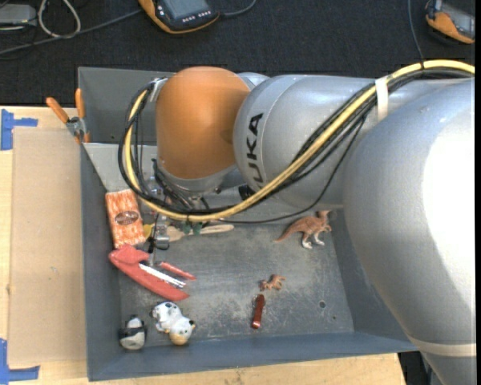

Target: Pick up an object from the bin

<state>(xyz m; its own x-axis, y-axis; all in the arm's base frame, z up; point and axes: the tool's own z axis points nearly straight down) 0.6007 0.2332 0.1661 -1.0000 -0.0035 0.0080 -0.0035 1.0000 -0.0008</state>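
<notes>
My gripper point(159, 236) hangs below the orange cover at the left middle of the bin, low over the floor. Just left of it lies an orange patterned packet point(122, 217), set along the left wall. Directly in front of it lies a red hand tool point(148, 273) with a white strip on its handles. A pale tan stick point(213, 229) lies just to its right, partly hidden under the arm. I see nothing held in the gripper.
A brown toy dinosaur point(307, 228) stands at the right side. A tiny brown figure point(271, 282) and a dark red stick point(257, 312) lie in the front middle. A white-and-yellow toy point(173, 324) and a black-and-white one point(132, 333) sit in the front left corner.
</notes>
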